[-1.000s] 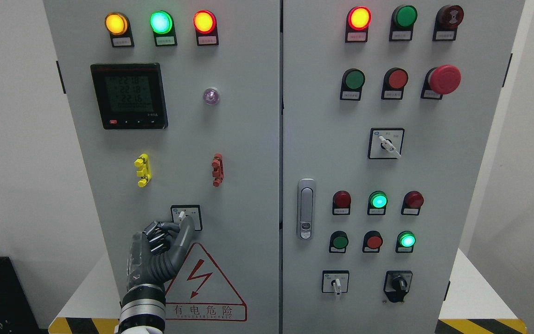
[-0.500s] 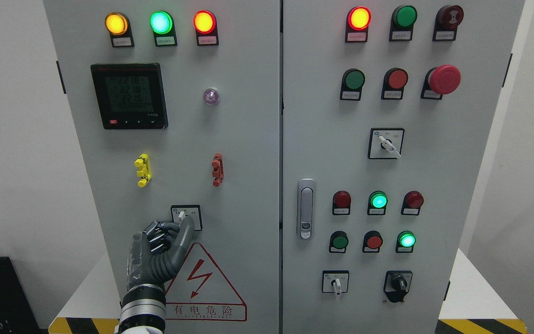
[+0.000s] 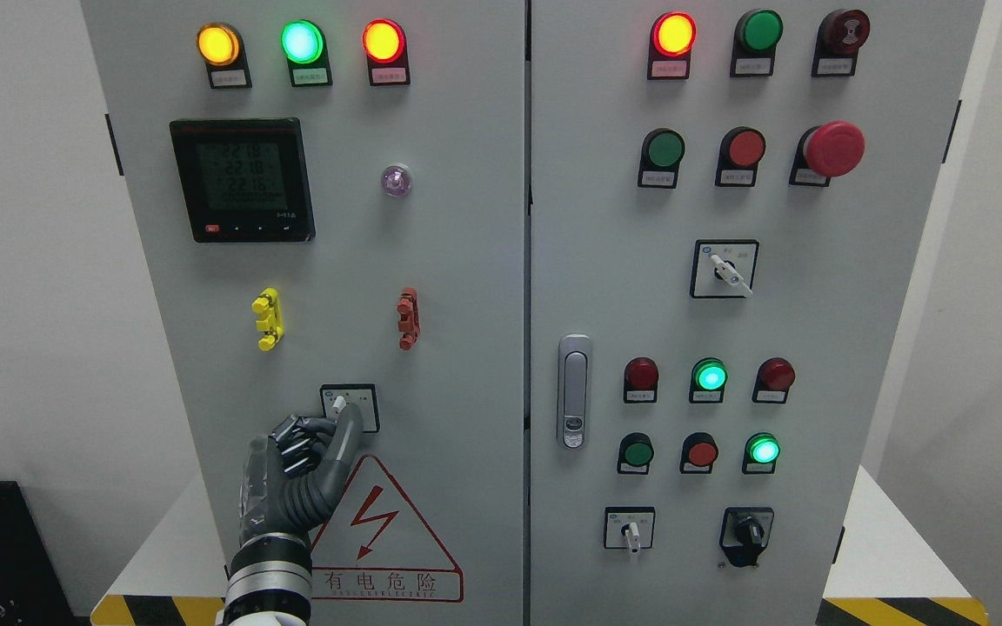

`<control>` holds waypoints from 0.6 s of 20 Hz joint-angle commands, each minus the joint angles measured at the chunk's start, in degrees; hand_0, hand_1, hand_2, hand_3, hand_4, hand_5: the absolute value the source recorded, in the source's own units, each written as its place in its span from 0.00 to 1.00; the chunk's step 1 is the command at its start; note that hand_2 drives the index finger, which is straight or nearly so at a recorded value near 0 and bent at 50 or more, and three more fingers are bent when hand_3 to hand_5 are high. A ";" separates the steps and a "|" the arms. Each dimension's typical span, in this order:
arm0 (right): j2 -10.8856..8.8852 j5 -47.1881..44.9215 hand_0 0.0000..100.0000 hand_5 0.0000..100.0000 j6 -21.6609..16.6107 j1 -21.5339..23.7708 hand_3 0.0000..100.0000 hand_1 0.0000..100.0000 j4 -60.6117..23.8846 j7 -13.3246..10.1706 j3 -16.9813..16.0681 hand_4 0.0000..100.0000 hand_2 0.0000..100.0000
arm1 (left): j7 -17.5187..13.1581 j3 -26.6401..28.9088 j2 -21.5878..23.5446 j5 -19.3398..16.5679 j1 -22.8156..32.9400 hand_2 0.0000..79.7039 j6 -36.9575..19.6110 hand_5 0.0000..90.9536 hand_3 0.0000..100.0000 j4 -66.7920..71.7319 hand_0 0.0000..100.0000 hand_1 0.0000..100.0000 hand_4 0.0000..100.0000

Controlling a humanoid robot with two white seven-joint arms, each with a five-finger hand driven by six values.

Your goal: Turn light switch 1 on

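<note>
Almost nothing has shifted since the earlier frames: the left hand (image 3: 297,469) still rests its raised thumb tip against the white lever of the selector switch (image 3: 349,405), low on the left cabinet door (image 3: 327,287). Its other fingers (image 3: 297,435) are curled together into the palm, gripping nothing. Directly below the switch sits the red warning triangle (image 3: 379,530). Above, amber, green and red indicator lamps (image 3: 302,41) glow.
</note>
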 commanded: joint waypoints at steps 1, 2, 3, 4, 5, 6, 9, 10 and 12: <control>0.00 -1.41 0.00 0.00 0.01 0.00 0.00 0.00 0.00 0.04 0.00 0.00 0.00 | -0.02 -0.05 0.00 -0.18 -0.03 0.74 0.03 0.97 1.00 0.00 0.53 0.55 0.98; 0.00 -1.41 0.00 0.00 0.01 0.00 0.00 0.00 0.00 0.04 0.00 0.00 0.00 | -0.02 -0.05 0.00 -0.26 -0.03 0.74 0.03 0.97 1.00 0.00 0.54 0.55 0.98; 0.00 -1.41 0.00 0.00 0.01 0.00 0.00 0.00 0.00 0.04 0.00 0.00 0.00 | -0.02 -0.05 0.00 -0.26 -0.03 0.74 0.03 0.97 1.00 0.00 0.55 0.55 0.98; 0.00 -1.41 0.00 0.00 0.01 0.00 0.00 0.00 0.00 0.04 0.00 0.00 0.00 | -0.02 -0.05 0.00 -0.18 -0.03 0.74 0.03 0.97 1.00 0.00 0.55 0.54 0.98; 0.00 -1.41 0.00 0.00 0.01 0.00 0.00 0.00 0.00 0.04 0.00 0.00 0.00 | -0.02 -0.05 0.00 -0.26 -0.03 0.74 0.03 0.97 1.00 0.00 0.56 0.54 0.98; 0.00 -1.41 0.00 0.00 0.01 0.00 0.00 0.00 0.00 0.04 0.00 0.00 0.00 | -0.11 -0.05 0.00 -0.18 -0.03 0.74 0.03 0.97 1.00 0.00 0.56 0.54 0.98; 0.00 -1.41 0.00 0.00 0.01 0.00 0.00 0.00 0.00 0.04 0.00 0.00 0.00 | -0.11 -0.05 0.00 -0.18 -0.03 0.74 0.03 0.97 1.00 0.00 0.58 0.54 0.98; 0.00 -1.41 0.00 0.00 0.01 0.00 0.00 0.00 0.00 0.04 0.00 0.00 0.00 | -0.11 -0.05 0.00 -0.18 -0.03 0.74 0.03 0.97 1.00 0.00 0.58 0.54 0.98; 0.00 -1.41 0.00 0.00 0.01 0.00 0.00 0.00 0.00 0.04 0.00 0.00 0.00 | -0.11 -0.05 0.00 -0.18 -0.03 0.74 0.03 0.97 1.00 0.00 0.58 0.53 0.98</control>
